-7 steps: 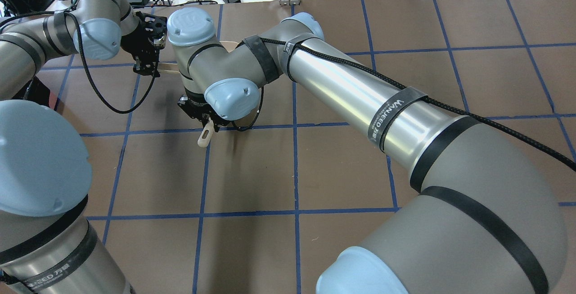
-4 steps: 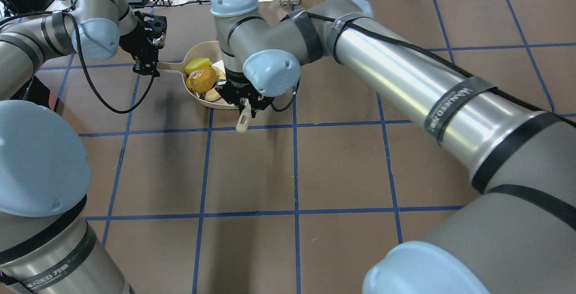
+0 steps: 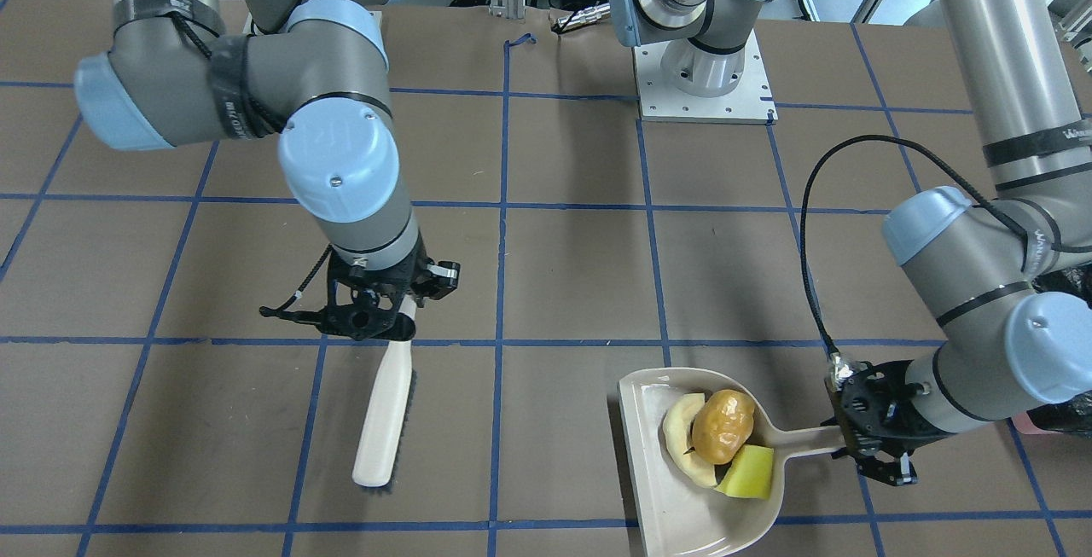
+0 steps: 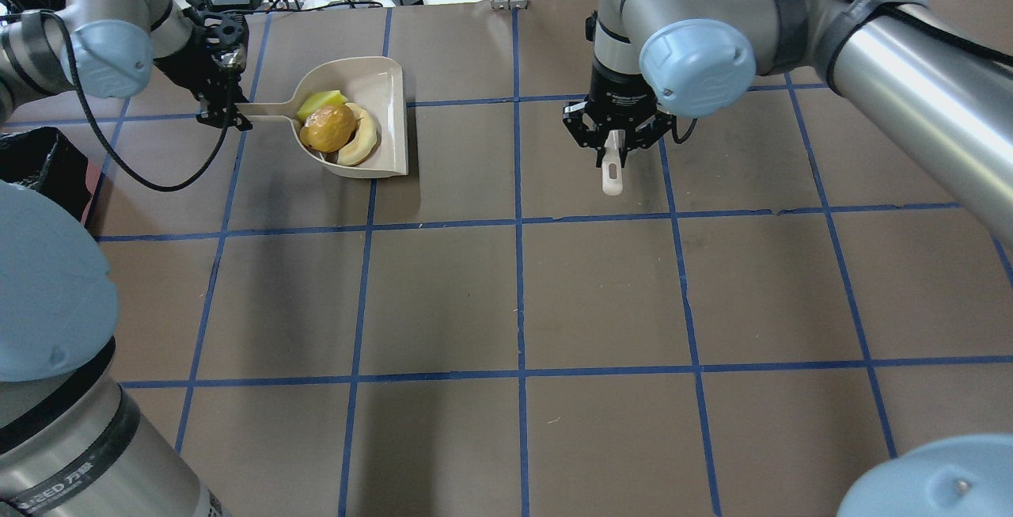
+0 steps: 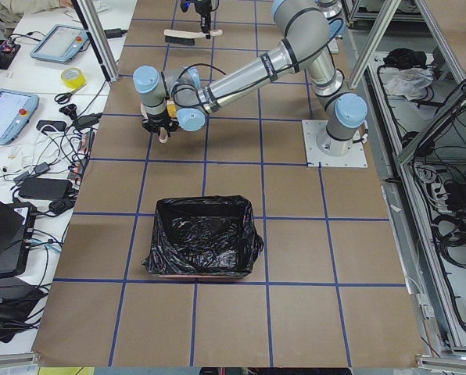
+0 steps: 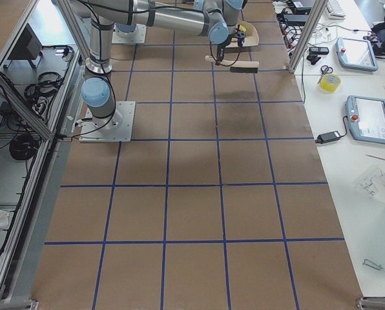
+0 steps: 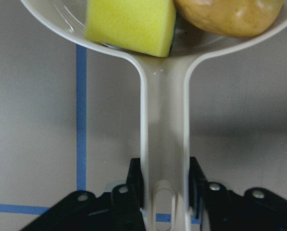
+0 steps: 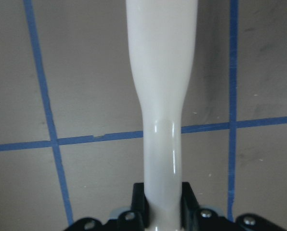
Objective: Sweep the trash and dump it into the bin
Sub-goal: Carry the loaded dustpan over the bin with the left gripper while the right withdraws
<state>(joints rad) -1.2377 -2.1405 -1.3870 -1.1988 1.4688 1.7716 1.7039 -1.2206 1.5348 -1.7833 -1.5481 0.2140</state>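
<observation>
Beige plastic dustpan (image 7: 163, 120): the handle is clamped between the jaws of my left gripper (image 7: 165, 190). I cannot tell whether the pan rests on the brown table (image 4: 601, 295) or hangs just above it. It sits a little further toward my left side than a moment ago.

Contents, all three pieces of trash:
- The yellow-green wedge (image 7: 129, 24) lies nearest the handle.
- The golden-brown potato-like lump (image 4: 328, 127) is in the middle, touching the wedge.
- The pale cream crescent slice (image 4: 360, 141) curls against the lump on the side of the open lip.
- I see no piece left on the table.

White-handled brush (image 3: 384, 412): my right gripper (image 8: 163, 199) grasps it at the narrow end. A second ago it was over the pan. Now it hangs well apart from it, off to my right.

Black-lined bin (image 5: 205, 203): it stands well apart from the pan, further out on my left. No trash shows in it yet.

Judgement: the sweeping is finished, and the carry and the tip remain. The rounded lump looks likely to roll, so the open lip should stay raised until the pan is over the liner.
</observation>
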